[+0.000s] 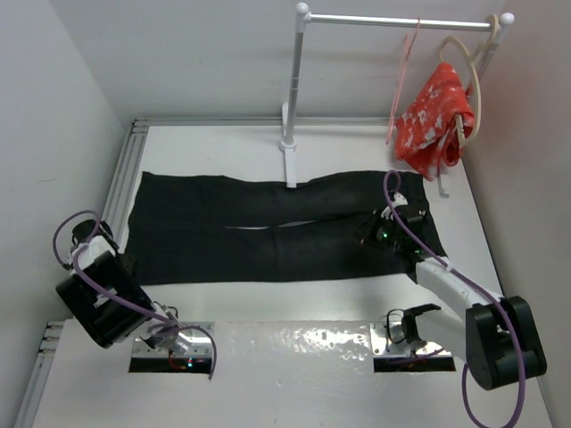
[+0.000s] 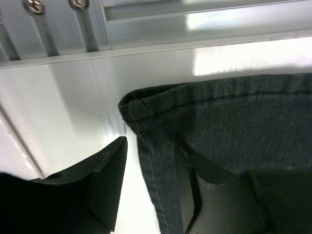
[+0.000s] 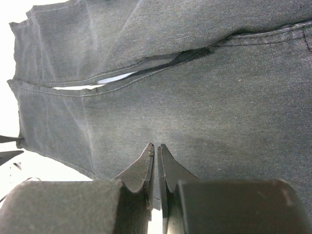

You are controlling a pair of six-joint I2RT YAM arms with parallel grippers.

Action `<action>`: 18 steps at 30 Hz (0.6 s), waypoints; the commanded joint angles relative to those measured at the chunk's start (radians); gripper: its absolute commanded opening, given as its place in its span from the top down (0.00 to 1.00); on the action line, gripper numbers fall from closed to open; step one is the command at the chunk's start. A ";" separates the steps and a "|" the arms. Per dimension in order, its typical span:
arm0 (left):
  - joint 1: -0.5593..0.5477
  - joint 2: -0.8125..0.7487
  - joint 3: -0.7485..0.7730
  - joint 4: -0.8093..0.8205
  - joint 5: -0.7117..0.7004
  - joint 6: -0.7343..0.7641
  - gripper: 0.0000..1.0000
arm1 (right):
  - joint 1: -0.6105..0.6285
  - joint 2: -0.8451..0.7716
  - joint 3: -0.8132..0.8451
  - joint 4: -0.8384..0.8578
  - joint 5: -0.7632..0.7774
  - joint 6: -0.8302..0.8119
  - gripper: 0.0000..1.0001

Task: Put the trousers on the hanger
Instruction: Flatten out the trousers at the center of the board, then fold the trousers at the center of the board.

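Note:
The black trousers (image 1: 268, 227) lie flat across the table, legs to the left and waist to the right. My left gripper (image 1: 125, 263) is open at the near leg's cuff. In the left wrist view its jaws (image 2: 151, 146) straddle the stitched hem edge of the trousers (image 2: 234, 122). My right gripper (image 1: 379, 234) sits above the upper near leg close to the waist. In the right wrist view it (image 3: 157, 146) is shut, tips held above the trousers' fabric (image 3: 195, 87). The thin pink-red hanger (image 1: 403, 80) hangs on the rail at the back right.
A white clothes rail stand (image 1: 290, 89) rises behind the trousers. A pale beige hanger (image 1: 471, 80) holds a red white-patterned cloth (image 1: 437, 116) beside the wire hanger. An aluminium frame (image 2: 195, 24) borders the table's left edge. White walls close in on the left and right.

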 commanded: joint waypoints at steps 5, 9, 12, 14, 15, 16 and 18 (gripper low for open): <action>0.015 0.012 -0.019 0.084 -0.008 -0.040 0.61 | 0.006 0.009 0.045 0.009 0.009 -0.031 0.94; 0.015 -0.008 -0.033 0.101 -0.002 -0.043 0.76 | 0.006 0.003 0.049 -0.006 0.026 -0.037 0.94; 0.017 -0.024 -0.045 0.126 0.019 -0.036 0.91 | 0.006 -0.027 0.042 -0.020 0.078 -0.040 0.86; 0.015 -0.028 -0.054 0.147 0.039 -0.031 1.00 | 0.006 -0.057 0.031 -0.024 0.110 -0.037 0.79; 0.017 -0.028 -0.054 0.152 0.045 -0.031 1.00 | 0.006 -0.066 0.028 -0.034 0.152 -0.034 0.72; 0.017 -0.030 -0.051 0.155 0.053 -0.026 1.00 | 0.006 -0.086 0.023 -0.043 0.175 -0.034 0.68; 0.018 -0.040 -0.040 0.158 0.074 -0.020 1.00 | 0.006 -0.105 0.020 -0.070 0.253 -0.026 0.57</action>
